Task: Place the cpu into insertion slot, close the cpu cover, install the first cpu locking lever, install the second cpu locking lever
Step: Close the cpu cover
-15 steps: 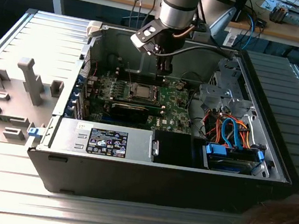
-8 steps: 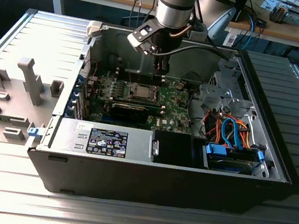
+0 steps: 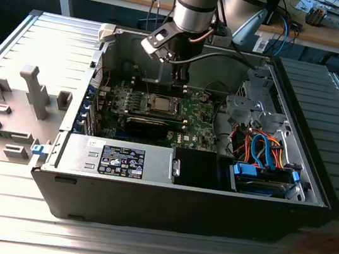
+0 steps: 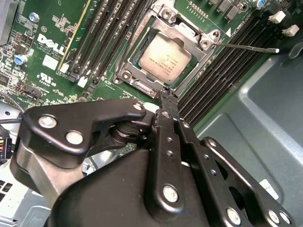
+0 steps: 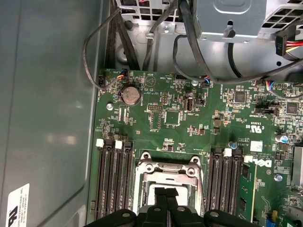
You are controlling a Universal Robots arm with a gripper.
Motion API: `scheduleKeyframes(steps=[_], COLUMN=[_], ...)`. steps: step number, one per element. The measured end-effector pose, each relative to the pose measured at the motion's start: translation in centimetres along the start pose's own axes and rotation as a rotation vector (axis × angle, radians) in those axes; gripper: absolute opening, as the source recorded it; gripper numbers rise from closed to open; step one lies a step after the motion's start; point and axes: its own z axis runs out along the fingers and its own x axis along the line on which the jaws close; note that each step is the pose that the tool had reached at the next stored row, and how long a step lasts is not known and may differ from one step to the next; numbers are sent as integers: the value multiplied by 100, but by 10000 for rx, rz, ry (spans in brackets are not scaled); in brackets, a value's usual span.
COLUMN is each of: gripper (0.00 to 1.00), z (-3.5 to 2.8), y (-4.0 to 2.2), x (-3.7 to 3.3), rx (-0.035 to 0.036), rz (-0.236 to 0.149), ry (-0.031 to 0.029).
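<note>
The cpu (image 4: pixel 164 59) lies flat in the insertion slot (image 3: pixel 160 104) on the green board, its dull silver top showing. The cpu cover (image 4: pixel 135 47), a silvery frame, lies down around the chip. A thin metal locking lever (image 4: pixel 246 47) sticks out sideways from the socket's corner over the memory slots. My gripper (image 4: pixel 166 93) is shut with nothing between its black fingers, and its tips hang just above the socket's edge. In the first wrist view the gripper (image 5: pixel 165 195) is over the socket rim (image 5: pixel 168 176). In the exterior view the gripper (image 3: pixel 180 76) hangs behind the socket.
Rows of memory slots (image 5: pixel 113 175) flank the socket on both sides. A long black card (image 3: pixel 151 124) lies in front of it. Orange and blue cables (image 3: pixel 262 147) and a drive cage fill the case's right. Grey fixture blocks (image 3: pixel 31 90) stand outside on the exterior view's left.
</note>
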Motion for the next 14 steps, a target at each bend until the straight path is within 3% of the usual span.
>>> scheduleKeyframes(steps=[14], gripper=[11], z=[14], y=[-45], x=[4], rx=[-1], rz=[-1], ry=[1])
